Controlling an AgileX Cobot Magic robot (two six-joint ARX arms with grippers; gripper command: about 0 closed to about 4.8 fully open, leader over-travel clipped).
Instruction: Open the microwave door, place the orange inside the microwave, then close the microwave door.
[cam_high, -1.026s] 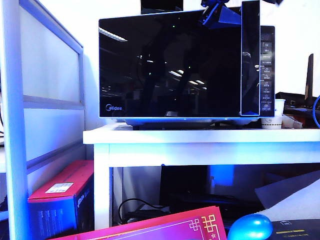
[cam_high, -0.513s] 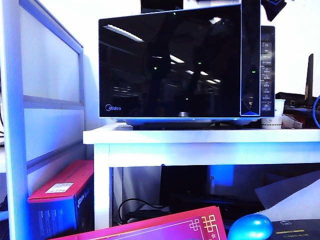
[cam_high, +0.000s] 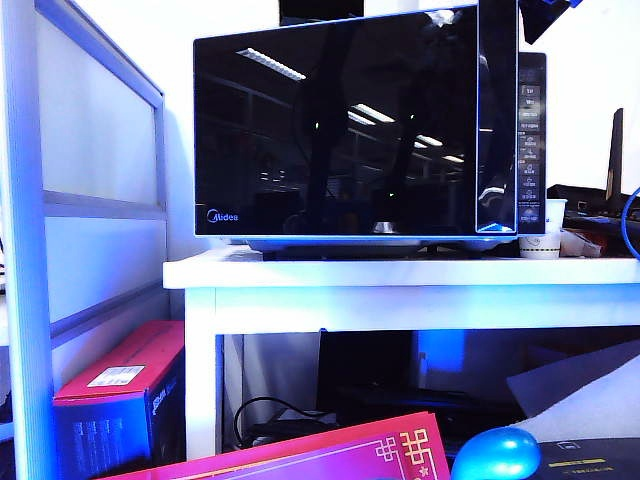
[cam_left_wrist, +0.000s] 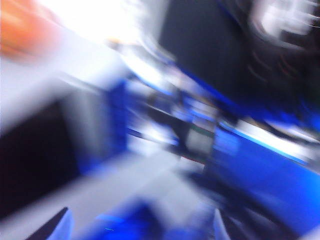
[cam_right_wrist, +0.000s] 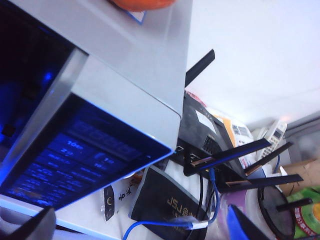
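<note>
The black microwave (cam_high: 532, 150) stands on a white table (cam_high: 400, 275). Its glossy door (cam_high: 330, 130) hangs slightly ajar at the handle side. The orange (cam_right_wrist: 142, 4) sits on top of the microwave; it is a blurred orange patch (cam_left_wrist: 20, 30) in the left wrist view and is hidden in the exterior view. My right gripper (cam_right_wrist: 137, 232) is open and empty, high beside the button panel (cam_right_wrist: 75, 155) at the microwave's right. A dark and blue arm part (cam_high: 545, 15) shows at the top right. My left gripper (cam_left_wrist: 140, 231) is open, and its view is badly blurred.
A black router (cam_right_wrist: 210, 145) with antennas, a black pouch (cam_right_wrist: 170, 200) and a blue cable (cam_right_wrist: 160, 225) lie right of the microwave. A paper cup (cam_high: 545, 225) stands by its corner. Below the table are a red box (cam_high: 120, 400) and a shiny blue rounded object (cam_high: 497, 455).
The blue gripper at the door's top edge a second ago has moved away to the top right. The door has swung slightly outward, and its reflections have shifted.
</note>
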